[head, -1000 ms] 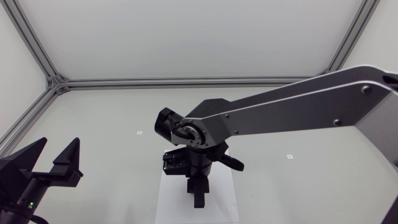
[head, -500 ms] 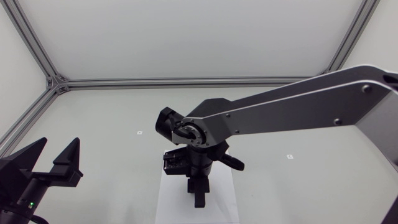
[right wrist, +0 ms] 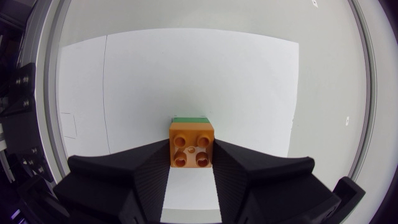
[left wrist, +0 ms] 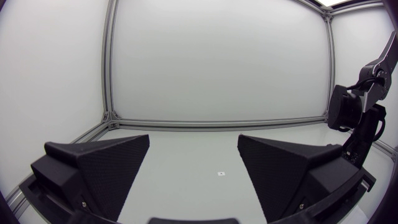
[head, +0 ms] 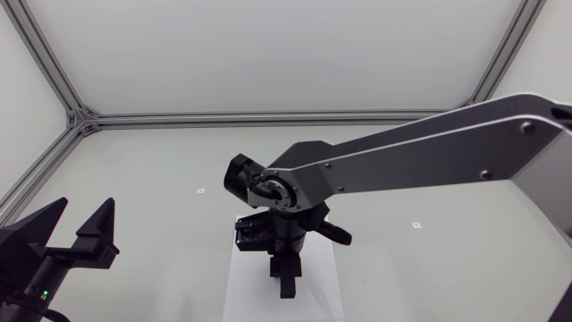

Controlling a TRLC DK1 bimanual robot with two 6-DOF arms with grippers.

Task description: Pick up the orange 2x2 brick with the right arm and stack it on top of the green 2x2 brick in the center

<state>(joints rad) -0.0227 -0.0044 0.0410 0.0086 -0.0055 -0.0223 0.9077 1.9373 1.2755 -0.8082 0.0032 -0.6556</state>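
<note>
One desk (head: 161, 152); two arms, the right arm (head: 429, 161) stretched over the one white sheet (head: 246, 286); two tools, the left tool (head: 85, 206) well off the sheet to its left, fingers spread wide; the right tool (right wrist: 191, 149) above the sheet, pinching the one orange brick (right wrist: 191, 142) from both sides; one green brick (right wrist: 190, 118) on the sheet, its edge showing just past the orange brick and under it; whether the two bricks touch, I cannot tell.
</note>
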